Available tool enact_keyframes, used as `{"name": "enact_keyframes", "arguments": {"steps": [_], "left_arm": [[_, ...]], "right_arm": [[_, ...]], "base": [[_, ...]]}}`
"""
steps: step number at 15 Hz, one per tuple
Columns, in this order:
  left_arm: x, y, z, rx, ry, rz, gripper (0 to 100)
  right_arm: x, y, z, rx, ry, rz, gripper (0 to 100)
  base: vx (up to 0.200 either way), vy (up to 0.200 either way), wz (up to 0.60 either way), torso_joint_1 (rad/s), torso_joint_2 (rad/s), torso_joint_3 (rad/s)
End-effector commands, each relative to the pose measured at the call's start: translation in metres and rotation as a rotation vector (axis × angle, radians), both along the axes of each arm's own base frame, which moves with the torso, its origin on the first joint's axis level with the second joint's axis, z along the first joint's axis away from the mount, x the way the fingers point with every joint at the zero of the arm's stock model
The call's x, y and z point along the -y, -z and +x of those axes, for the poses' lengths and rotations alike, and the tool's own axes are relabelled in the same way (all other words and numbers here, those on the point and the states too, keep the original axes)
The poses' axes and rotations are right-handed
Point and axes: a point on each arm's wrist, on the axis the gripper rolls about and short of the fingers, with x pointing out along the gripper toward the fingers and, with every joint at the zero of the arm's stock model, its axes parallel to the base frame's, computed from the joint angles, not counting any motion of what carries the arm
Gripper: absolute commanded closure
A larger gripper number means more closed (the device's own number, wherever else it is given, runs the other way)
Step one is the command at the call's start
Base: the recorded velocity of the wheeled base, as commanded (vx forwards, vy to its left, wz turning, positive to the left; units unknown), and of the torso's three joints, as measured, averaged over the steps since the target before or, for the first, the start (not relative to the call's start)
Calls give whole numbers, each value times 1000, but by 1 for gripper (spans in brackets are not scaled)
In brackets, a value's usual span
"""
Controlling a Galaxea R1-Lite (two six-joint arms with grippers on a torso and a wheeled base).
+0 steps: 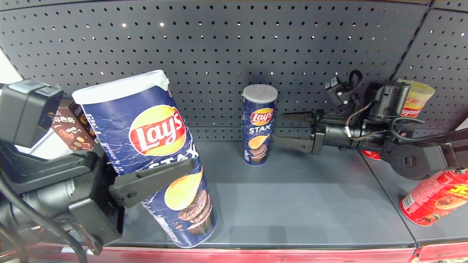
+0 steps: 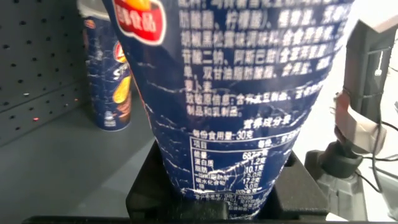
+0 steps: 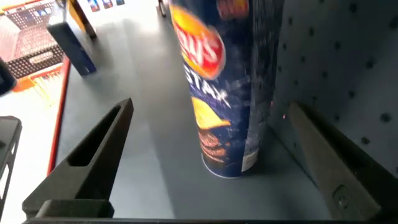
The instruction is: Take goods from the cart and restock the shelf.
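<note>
One blue can (image 1: 259,126) stands upright at the back of the shelf (image 1: 292,204), and that's our marker. The right gripper (image 1: 278,128) sits just beside it on its right, pincer spread wide and holding nothing; that can looks about to be gripped. In front of the marker and off to its left, the left gripper (image 1: 146,175) is clamped around a second blue can (image 1: 153,131), tilted, with its base low at the shelf's front lip. Whether it touches the deck, I cannot tell. So by my read: one about to be gripped, one mid-delivery, needing to be stood upright and released. A red can (image 1: 435,197) lies to the marker's right.
</note>
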Motion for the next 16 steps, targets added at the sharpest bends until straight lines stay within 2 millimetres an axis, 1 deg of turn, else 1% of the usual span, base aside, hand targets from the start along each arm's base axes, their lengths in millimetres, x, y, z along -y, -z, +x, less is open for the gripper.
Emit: {"name": "enact_keyframes", "arguments": {"steps": [1, 4, 7, 9, 12, 15, 16], "left_arm": [[-1, 1, 1, -4, -8, 2, 100], [-1, 2, 1, -8, -8, 4, 100], [-3, 2, 3, -8, -22, 4, 100], [-4, 3, 4, -12, -28, 7, 100], [-5, 3, 3, -11, -30, 7, 100], [-5, 5, 4, -16, -31, 9, 100], [-5, 4, 3, -15, -31, 8, 100]], "right_arm": [[-5, 16, 11, -36, 0, -14, 0], [-8, 29, 21, -63, 2, -25, 0], [-13, 32, 29, -59, -1, -23, 0], [-16, 38, 36, -68, -3, -27, 0], [-20, 40, 33, -75, -13, -30, 0], [-20, 35, 25, -67, -21, -28, 0], [-19, 36, 22, -75, -21, -31, 0]], "base": [[0, 0, 0, 0, 0, 0], [0, 0, 0, 0, 0, 0], [0, 0, 0, 0, 0, 0], [0, 0, 0, 0, 0, 0], [0, 0, 0, 0, 0, 0], [0, 0, 0, 0, 0, 0], [0, 0, 0, 0, 0, 0]]}}
